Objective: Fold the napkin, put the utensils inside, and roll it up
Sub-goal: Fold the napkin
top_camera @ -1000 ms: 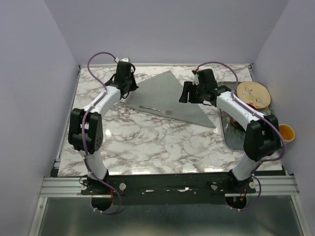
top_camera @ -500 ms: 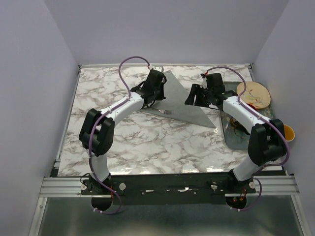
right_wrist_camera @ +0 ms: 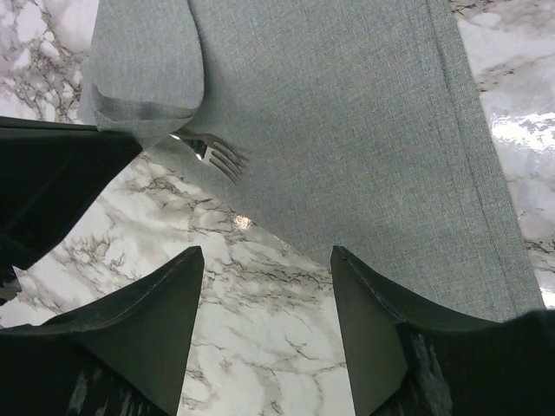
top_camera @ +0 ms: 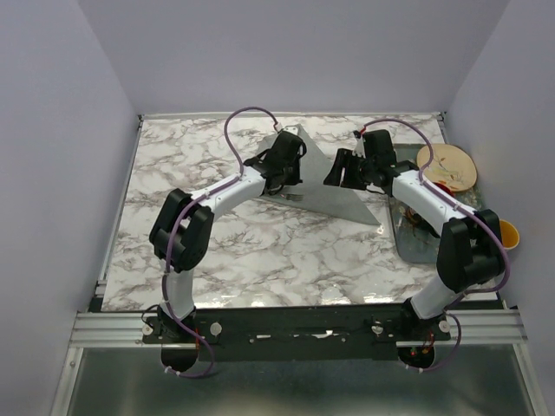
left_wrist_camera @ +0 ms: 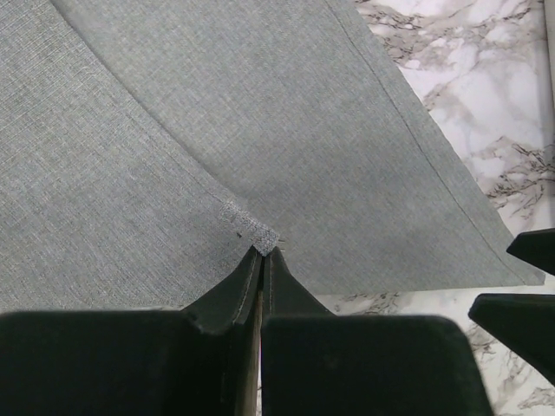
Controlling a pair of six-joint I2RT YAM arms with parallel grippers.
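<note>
The grey-green napkin (top_camera: 338, 192) lies as a triangle on the marble table, its left corner pulled over onto itself. My left gripper (top_camera: 290, 166) is shut on that corner; in the left wrist view the closed tips (left_wrist_camera: 263, 253) pinch the hemmed corner above the napkin (left_wrist_camera: 329, 130). A metal fork (top_camera: 292, 197) lies on the napkin, handle under the lifted flap; its tines (right_wrist_camera: 221, 158) show in the right wrist view beside the folded flap (right_wrist_camera: 147, 61). My right gripper (top_camera: 340, 171) is open and empty, hovering (right_wrist_camera: 264, 260) over the napkin's near edge (right_wrist_camera: 364, 113).
A floral grey tray (top_camera: 409, 243) lies at the right with something on it behind the right arm. A round wooden plate (top_camera: 447, 165) sits at the far right and an orange cup (top_camera: 505, 232) by the right edge. The two grippers are close together.
My left gripper has moved right from the napkin's far-left corner, carrying that corner over the fork's handle toward the middle. The right gripper has hardly moved.
</note>
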